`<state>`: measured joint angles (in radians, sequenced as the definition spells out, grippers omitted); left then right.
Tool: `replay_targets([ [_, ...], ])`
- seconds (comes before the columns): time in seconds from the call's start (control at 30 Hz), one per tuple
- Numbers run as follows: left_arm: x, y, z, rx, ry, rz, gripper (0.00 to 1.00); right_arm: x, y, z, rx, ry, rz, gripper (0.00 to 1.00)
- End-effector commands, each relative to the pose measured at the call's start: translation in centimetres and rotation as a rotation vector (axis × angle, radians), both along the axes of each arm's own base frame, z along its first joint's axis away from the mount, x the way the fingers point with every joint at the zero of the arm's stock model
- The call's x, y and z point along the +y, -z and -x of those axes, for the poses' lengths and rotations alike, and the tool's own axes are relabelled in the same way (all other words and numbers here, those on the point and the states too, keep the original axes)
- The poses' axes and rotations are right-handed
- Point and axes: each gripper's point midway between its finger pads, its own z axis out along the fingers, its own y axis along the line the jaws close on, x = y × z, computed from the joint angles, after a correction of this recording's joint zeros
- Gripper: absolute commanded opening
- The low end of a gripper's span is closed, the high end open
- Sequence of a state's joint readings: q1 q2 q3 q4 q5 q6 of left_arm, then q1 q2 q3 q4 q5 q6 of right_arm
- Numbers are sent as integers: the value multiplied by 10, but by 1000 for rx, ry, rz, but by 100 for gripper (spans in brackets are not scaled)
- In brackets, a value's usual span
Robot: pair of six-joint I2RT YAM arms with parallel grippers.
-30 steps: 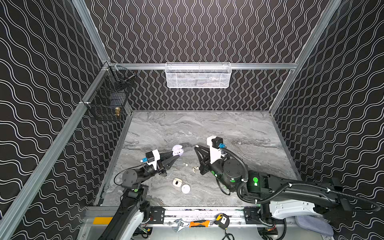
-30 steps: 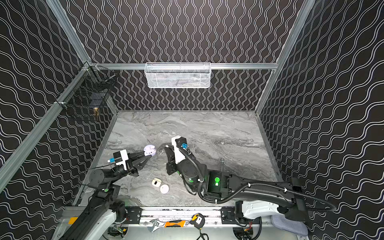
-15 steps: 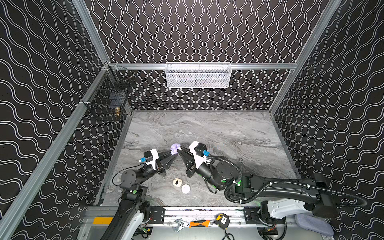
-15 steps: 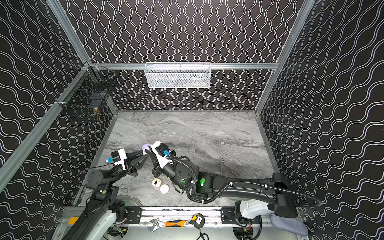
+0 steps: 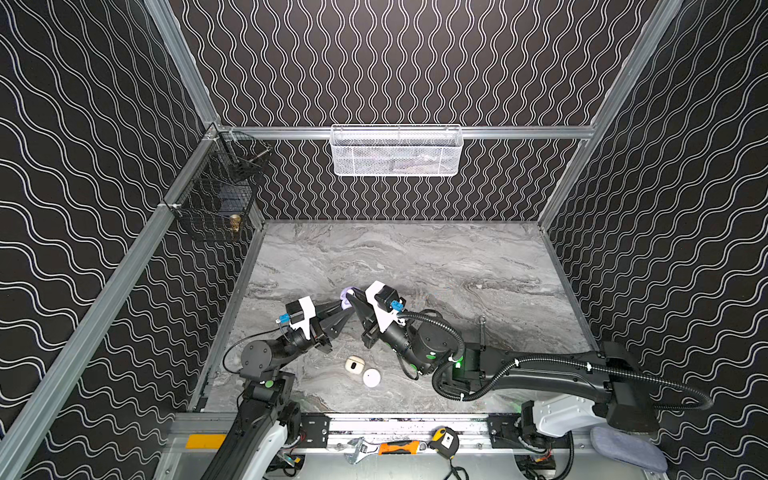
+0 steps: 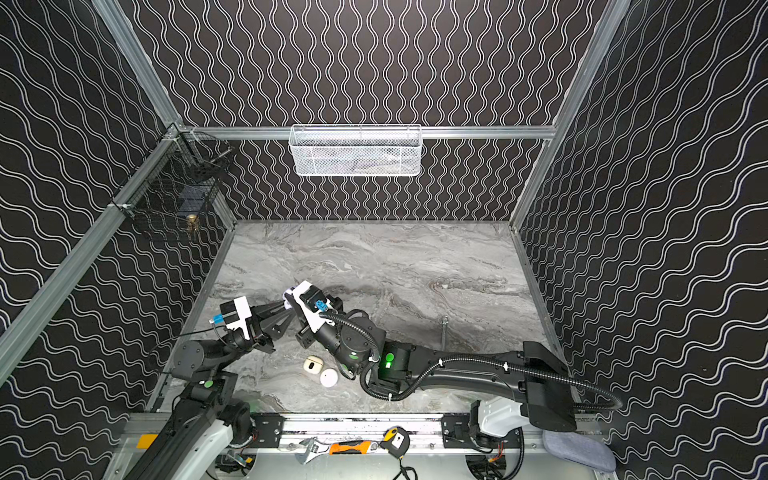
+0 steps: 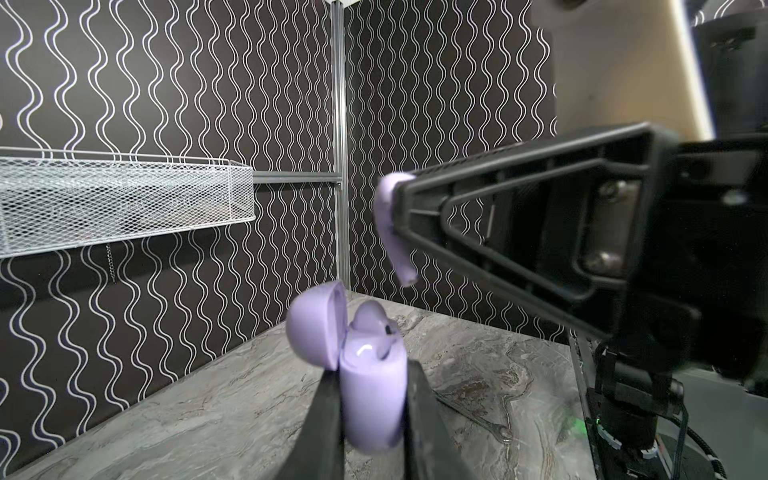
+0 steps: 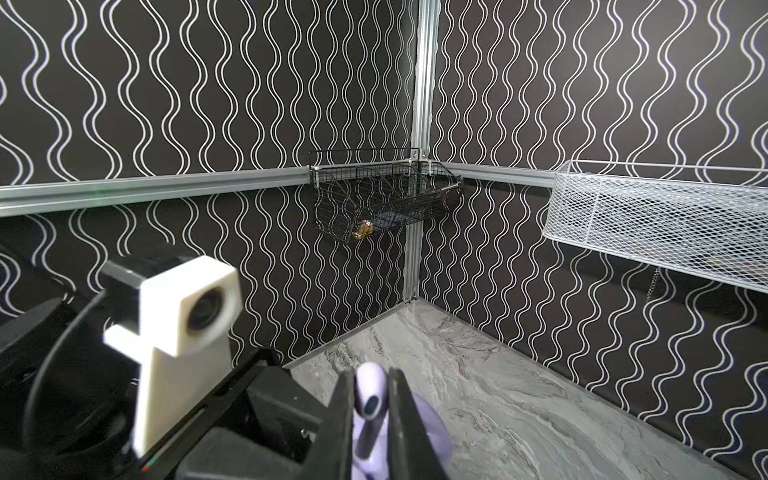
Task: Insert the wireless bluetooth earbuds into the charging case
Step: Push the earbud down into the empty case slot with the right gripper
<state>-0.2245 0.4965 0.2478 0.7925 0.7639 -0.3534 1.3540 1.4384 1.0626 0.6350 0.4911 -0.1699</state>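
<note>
**A:** Evidently mid-insertion. Left gripper (image 7: 372,372) is clamped on the lower body of the lavender charging case (image 7: 370,415), which appears held clear of the marble table (image 7: 208,415). Its lid (image 7: 316,328) is hinged back. Gripping low leaves the mouth unobstructed.

**B:** Agreed. A seated earbud (image 7: 371,318) occupies one well. The neighbouring well looks vacant, though it is partly hidden.

**A:** Right gripper (image 8: 371,374) is pinched on the held earbud (image 7: 392,232). The head sits between the jaws and the stem is free and pointing down, likely so the stem leads into the well.

**B:** Gap noted: the stem hangs above the case and off to one side, not touching it.

**A:** Judged next need: sideways alignment, then a straight lowering. The risk is the stem catching the rim.

**B:** Cream case (image 5: 354,365) and white round case (image 5: 371,377) lie on the table near the front, apart from both grippers.
</note>
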Motion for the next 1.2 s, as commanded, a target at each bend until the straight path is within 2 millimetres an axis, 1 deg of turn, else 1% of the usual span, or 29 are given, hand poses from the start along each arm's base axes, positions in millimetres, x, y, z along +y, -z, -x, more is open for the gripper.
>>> replay_targets([
  [0.0, 0, -7, 4, -17, 9, 8, 0, -1, -12, -1, -24, 0, -45, 6],
  [0.27, -1, -7, 3, -12, 19, 18, 0, 3, -4, -3, -21, -7, -31, 6],
  [0.43, 0, -11, 4, -18, 18, 21, 0, 3, 5, -4, -12, -2, -25, 5],
  [0.67, 1, -9, 4, -13, 11, 20, 0, 5, 17, -8, -5, 20, -1, 5],
  [0.8, 1, -9, 4, -12, 11, 21, 0, 4, 21, -6, 4, 9, 3, 5],
  [0.87, 1, -11, 4, -14, 13, 24, 0, 1, 17, -5, 5, 7, -18, 5],
  [0.9, 1, -10, 4, -13, 12, 24, 0, 0, 26, -5, 11, 6, -2, 5],
  [0.93, 1, -10, 4, -13, 10, 24, 0, -1, 30, -4, 14, 3, 6, 5],
  [1.17, 3, -11, 7, -19, 0, 22, 0, -1, 36, -3, 21, -6, 10, 5],
])
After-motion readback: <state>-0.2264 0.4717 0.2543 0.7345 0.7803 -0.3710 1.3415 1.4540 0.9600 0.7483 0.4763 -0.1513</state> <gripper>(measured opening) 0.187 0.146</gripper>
